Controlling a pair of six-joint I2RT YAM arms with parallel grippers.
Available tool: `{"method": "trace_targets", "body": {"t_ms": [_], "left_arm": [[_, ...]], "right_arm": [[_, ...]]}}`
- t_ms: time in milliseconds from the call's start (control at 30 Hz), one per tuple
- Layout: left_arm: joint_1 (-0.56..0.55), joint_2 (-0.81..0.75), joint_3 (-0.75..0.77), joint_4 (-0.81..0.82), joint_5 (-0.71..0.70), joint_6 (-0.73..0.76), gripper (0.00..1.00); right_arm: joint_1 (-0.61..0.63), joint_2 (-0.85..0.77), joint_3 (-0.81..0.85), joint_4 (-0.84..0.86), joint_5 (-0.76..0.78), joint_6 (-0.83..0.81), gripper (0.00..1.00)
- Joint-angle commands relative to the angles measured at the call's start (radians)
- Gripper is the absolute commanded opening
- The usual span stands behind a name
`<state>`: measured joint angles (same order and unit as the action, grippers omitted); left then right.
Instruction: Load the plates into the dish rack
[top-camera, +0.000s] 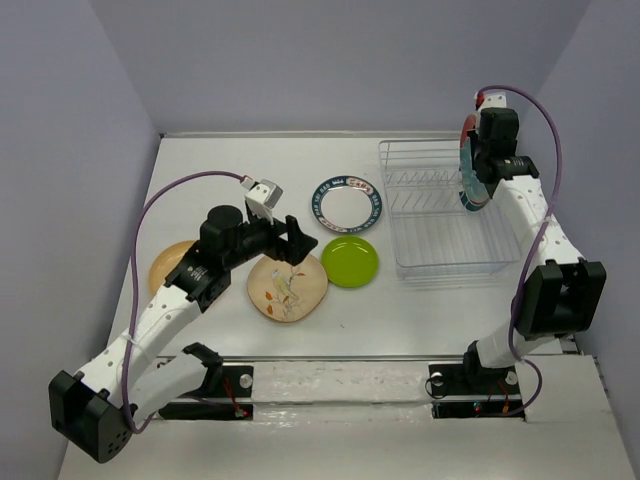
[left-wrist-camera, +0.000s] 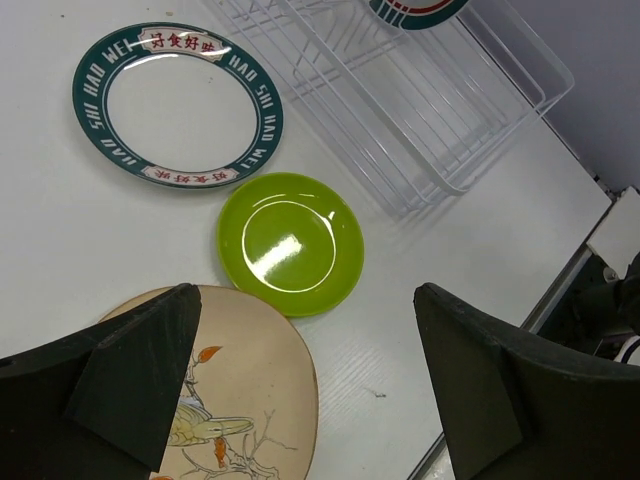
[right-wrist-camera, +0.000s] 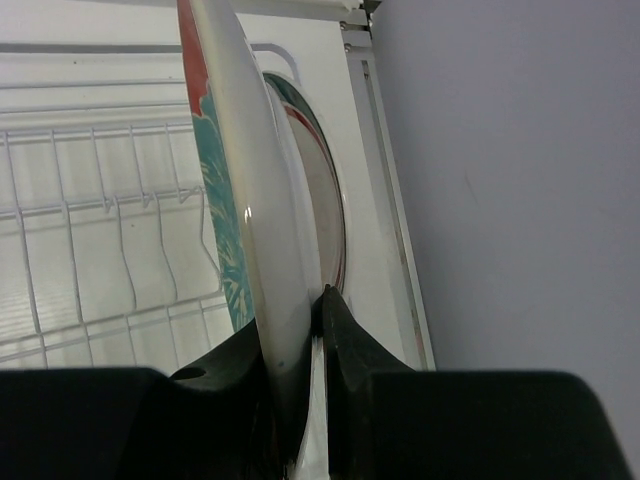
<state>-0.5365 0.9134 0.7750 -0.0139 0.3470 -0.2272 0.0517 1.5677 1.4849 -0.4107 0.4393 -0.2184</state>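
Right claw (right-wrist-camera: 298, 335) clamping glossy plate (right-wrist-camera: 245, 190), wire rack (top-camera: 440, 228)

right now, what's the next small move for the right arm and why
Probably lower the right gripper straight down so the red plate seats between the dish rack wires: the plate is gripped upright, edge-on, at the rack's right end, beside a second plate.

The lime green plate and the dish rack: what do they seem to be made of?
Lime green plate: probably glossy plastic or melamine; bright highlights on uniform colour. Dish rack: thin wire, apparently white-coated metal; slender grid bars.
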Motion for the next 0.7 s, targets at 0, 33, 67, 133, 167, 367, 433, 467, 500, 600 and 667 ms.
{"method": "trace_targets", "body": {"t_ms": [0,33,67,133,167,367,433,467,500,600,667], "left_arm": [[-0.014,-0.005,0.053,0.015,-0.036,0.031,0.99],[-0.014,-0.008,0.053,0.015,-0.036,0.031,0.99],[-0.016,-0.008,0.053,0.015,-0.039,0.031,0.99],[-0.016,-0.014,0.052,0.015,-0.042,0.031,0.99],[-0.014,-0.016,0.052,0.015,-0.043,0.031,0.99],[-0.016,-0.019,0.05,0.015,-0.051,0.031,0.99],[-0.017,-0.016,0.05,0.015,-0.052,0.029,0.99],[-0.017,-0.016,0.05,0.015,-0.052,0.031,0.99],[-0.016,-0.013,0.05,0.017,-0.054,0.029,0.99],[-0.017,-0.007,0.05,0.015,-0.06,0.029,0.99],[-0.016,-0.002,0.049,0.015,-0.066,0.029,0.99]], "right_arm": [[-0.013,-0.023,0.061,0.168,0.055,-0.022,0.07],[-0.022,-0.021,0.058,0.167,0.05,-0.021,0.07],[-0.023,-0.02,0.058,0.168,0.047,-0.019,0.07],[-0.023,-0.011,0.061,0.17,0.045,-0.016,0.07],[-0.023,-0.008,0.061,0.168,0.039,-0.015,0.07],[-0.041,0.044,0.031,0.174,0.022,0.022,0.07],[-0.05,0.063,0.015,0.193,0.004,0.045,0.07],[-0.05,0.068,0.012,0.199,-0.002,0.05,0.07],[-0.05,0.072,0.008,0.202,-0.014,0.054,0.07],[-0.05,0.081,-0.002,0.207,-0.031,0.077,0.07],[-0.05,0.083,-0.008,0.207,-0.033,0.097,0.18]]}}
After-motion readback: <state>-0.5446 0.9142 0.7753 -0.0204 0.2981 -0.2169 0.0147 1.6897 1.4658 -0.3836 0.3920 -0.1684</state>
